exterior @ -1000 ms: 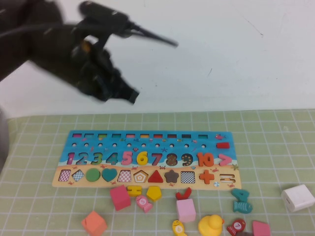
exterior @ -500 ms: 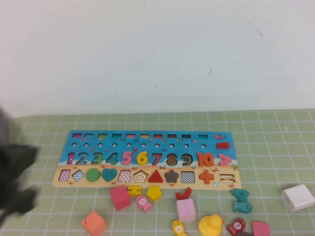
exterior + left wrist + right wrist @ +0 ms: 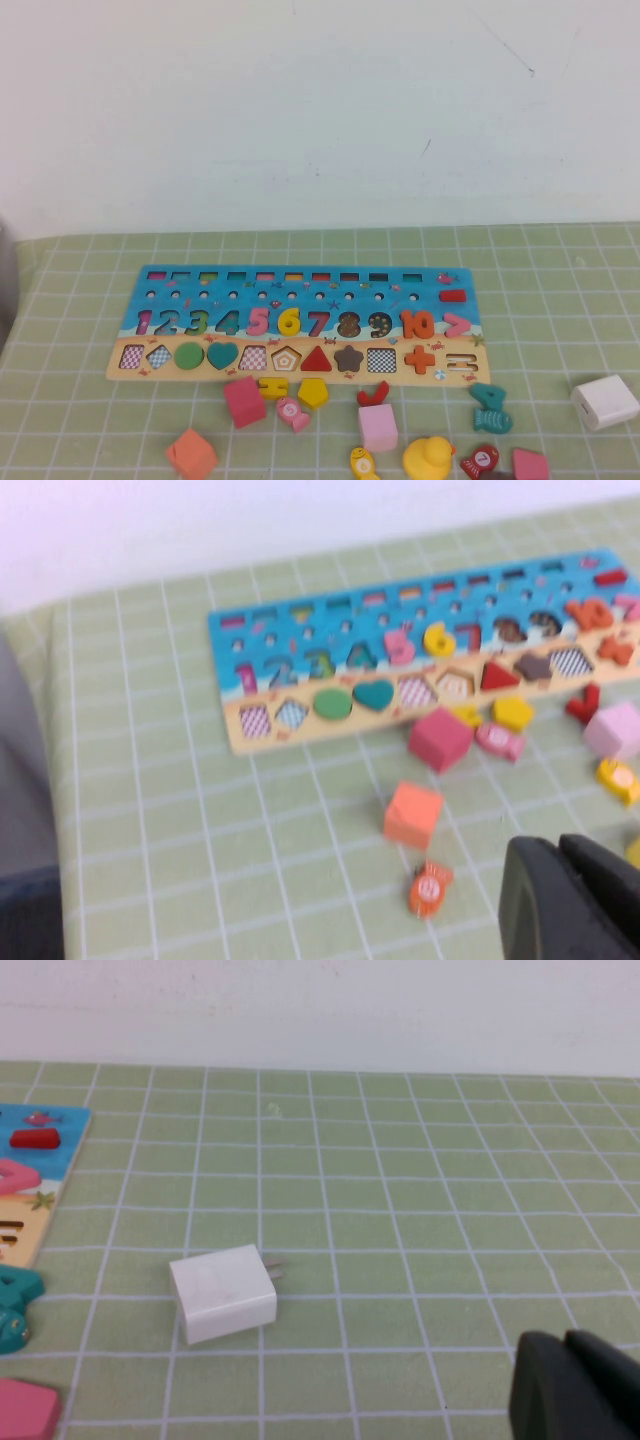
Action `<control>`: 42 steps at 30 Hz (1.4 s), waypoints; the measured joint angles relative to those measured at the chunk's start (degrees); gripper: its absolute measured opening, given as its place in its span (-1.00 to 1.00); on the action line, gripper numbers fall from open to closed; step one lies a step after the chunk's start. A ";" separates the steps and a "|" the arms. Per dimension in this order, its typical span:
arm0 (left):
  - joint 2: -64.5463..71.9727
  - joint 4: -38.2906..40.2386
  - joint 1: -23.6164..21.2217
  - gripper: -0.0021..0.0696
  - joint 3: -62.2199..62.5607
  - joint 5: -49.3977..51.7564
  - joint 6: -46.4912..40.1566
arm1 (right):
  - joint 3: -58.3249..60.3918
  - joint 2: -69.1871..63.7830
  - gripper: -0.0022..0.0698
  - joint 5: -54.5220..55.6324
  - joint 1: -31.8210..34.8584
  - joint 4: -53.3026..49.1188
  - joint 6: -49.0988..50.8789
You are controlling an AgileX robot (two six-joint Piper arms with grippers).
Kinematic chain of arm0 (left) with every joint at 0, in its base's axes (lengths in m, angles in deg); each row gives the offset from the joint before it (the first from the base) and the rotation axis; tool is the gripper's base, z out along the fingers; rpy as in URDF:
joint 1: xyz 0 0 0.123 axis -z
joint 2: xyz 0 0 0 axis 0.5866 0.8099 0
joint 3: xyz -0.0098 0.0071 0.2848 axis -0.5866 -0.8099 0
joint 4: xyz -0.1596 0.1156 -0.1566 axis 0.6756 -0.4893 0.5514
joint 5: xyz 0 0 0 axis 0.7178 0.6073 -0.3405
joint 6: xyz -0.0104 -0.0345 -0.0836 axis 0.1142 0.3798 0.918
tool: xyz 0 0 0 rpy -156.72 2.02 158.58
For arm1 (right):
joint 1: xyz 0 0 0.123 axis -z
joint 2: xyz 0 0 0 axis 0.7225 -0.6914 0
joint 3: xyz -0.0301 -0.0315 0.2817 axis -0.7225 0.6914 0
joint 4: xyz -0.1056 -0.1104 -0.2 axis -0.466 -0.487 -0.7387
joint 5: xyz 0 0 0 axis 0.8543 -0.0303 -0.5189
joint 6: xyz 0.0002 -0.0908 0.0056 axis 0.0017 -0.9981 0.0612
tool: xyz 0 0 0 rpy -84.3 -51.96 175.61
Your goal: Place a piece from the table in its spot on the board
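A: We log the yellow 6 (image 3: 289, 321) seated in the board (image 3: 300, 275), mid-counter toward the far edge.

B: Left pincer (image 3: 570, 900) and right pincer (image 3: 575, 1385) hover well up near the counter's near edge; both are shut on nothing. Risk: a sweep could scatter the loose pink block (image 3: 244, 402).

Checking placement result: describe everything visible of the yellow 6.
The yellow 6 is a small flat solid-yellow numeral, wood by the look, lying flat and upright in the board's digit row between the pink 5 and the 7, seemingly seated. Nothing holds it; the left gripper and right gripper sit well away.
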 joint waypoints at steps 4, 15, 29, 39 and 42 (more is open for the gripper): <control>-0.27 0.35 0.00 -0.95 -0.09 3.69 1.55 | 0.00 0.00 -0.94 0.00 0.00 0.00 0.00; -0.60 -1.12 0.00 -0.95 -10.25 -3.37 1.81 | 0.00 0.00 -0.94 0.00 0.00 0.00 0.00; -9.19 -1.27 -11.60 -0.95 -35.44 -38.36 -0.45 | 0.00 0.00 -0.94 0.00 0.00 0.00 0.00; -17.77 5.36 -19.64 -0.95 -43.20 -39.31 -6.59 | 0.00 0.00 -0.94 0.00 0.00 0.00 0.00; -17.90 5.66 -20.77 -0.95 -43.20 -39.31 -7.94 | 0.00 0.00 -0.94 0.00 0.00 0.00 0.00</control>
